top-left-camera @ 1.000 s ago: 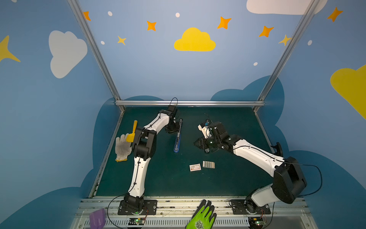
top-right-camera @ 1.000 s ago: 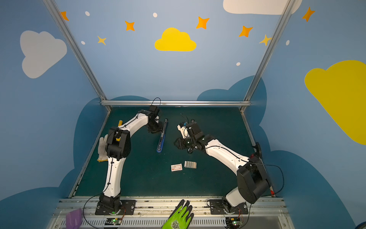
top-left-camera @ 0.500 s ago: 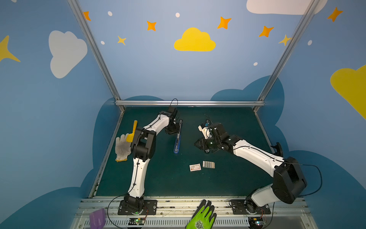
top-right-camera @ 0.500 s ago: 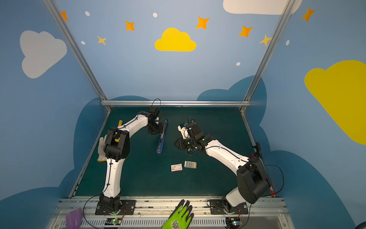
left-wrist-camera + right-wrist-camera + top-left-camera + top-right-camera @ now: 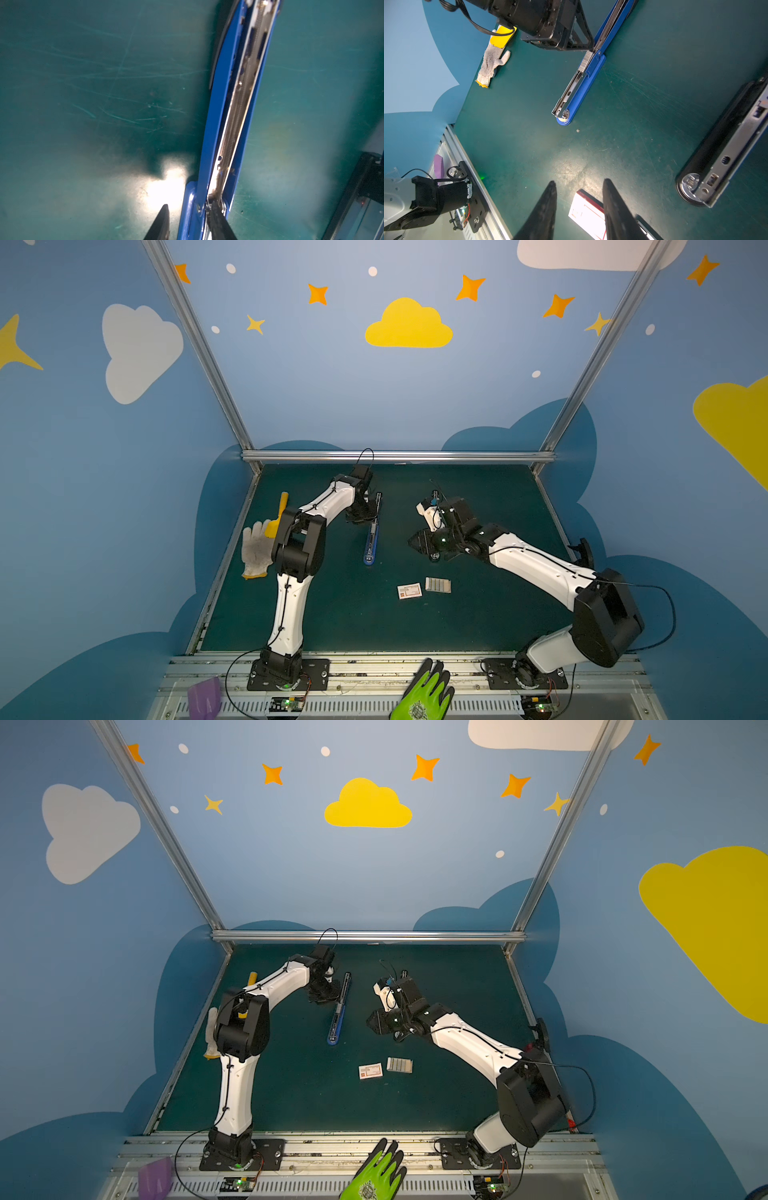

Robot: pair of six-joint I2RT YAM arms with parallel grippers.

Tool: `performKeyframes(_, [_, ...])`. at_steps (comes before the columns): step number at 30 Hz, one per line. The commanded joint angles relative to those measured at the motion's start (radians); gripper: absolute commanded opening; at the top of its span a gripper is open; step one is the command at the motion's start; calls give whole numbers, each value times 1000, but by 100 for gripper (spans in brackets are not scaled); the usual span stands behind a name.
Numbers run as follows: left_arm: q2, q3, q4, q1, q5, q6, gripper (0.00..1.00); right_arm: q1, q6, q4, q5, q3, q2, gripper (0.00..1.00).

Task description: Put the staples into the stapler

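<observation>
A blue stapler [image 5: 371,536] lies folded open flat on the green mat, its metal channel [image 5: 234,124] facing up. My left gripper [image 5: 189,205] sits at its hinge. One finger [image 5: 217,220] rests in the channel end, and the other [image 5: 161,222] stands just outside the blue side wall with a narrow gap. The staples [image 5: 437,585] lie rowed in a small pale tray nearer the front, in both top views [image 5: 400,1065]. My right gripper [image 5: 579,182] hovers open and empty above the mat between stapler and tray [image 5: 415,541].
A white box with a red mark [image 5: 588,212] lies beside the staples tray. A black and silver stapler-like object [image 5: 716,155] lies near my right arm. A white knit glove [image 5: 255,547] and yellow tool [image 5: 279,510] sit at the left edge, a green glove [image 5: 428,693] on the front rail.
The left arm's elbow has shifted slightly while its gripper stays at the stapler's hinge. The stapler has slid slightly toward the front; the staples and the right arm have hardly moved.
</observation>
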Motion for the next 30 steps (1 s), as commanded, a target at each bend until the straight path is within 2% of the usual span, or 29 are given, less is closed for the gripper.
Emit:
performKeyframes(1, [-28,1,-38,-9,-21,20,34,-5,3,8,10,-17,-34,38])
performKeyframes(13, [20,93,-76,-11,-24,24,40,-12,6,8,8,-16,-38,38])
performKeyframes(30, [-4,19,-68,-21,-35,22,32,-20,7,9,13,-28,-62,38])
